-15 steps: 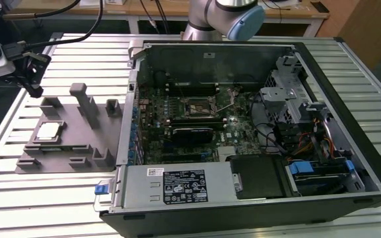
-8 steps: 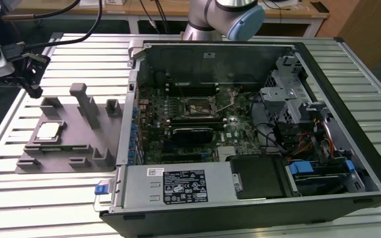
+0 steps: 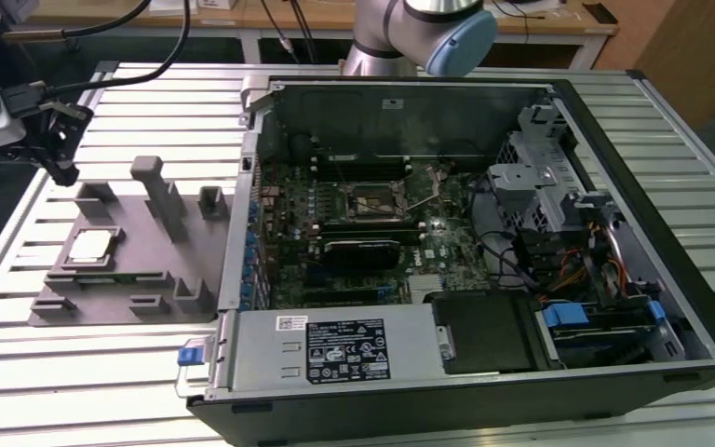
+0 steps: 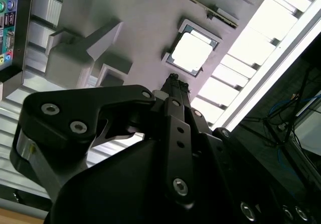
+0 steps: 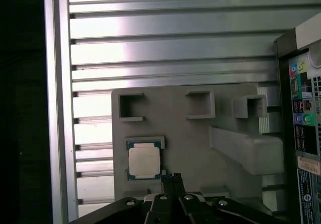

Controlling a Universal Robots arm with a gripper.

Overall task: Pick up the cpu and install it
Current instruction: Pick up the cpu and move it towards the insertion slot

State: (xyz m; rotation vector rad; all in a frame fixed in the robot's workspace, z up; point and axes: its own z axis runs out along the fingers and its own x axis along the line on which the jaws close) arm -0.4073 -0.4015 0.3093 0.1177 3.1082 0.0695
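The cpu lies flat, metal plate up, in a shallow square pocket of the grey tray, near the tray edge farthest from the computer case. It looks light, thin and stiff, with a smooth top that gives little purchase. The underside contacts are likely delicate, so my judgement is that the safe hold is on two opposite edges of the thin rim, kept level, never pressing on the plate. The pocket walls sit close around it, leaving little room beside those edges.

The gripper hangs above the tray just beside the chip, not touching it. Its fingers appear pressed together with nothing between them, though the angle makes a thin gap hard to rule out.

The tray rests on the slatted metal table beside the open case, whose socket sits mid-board.
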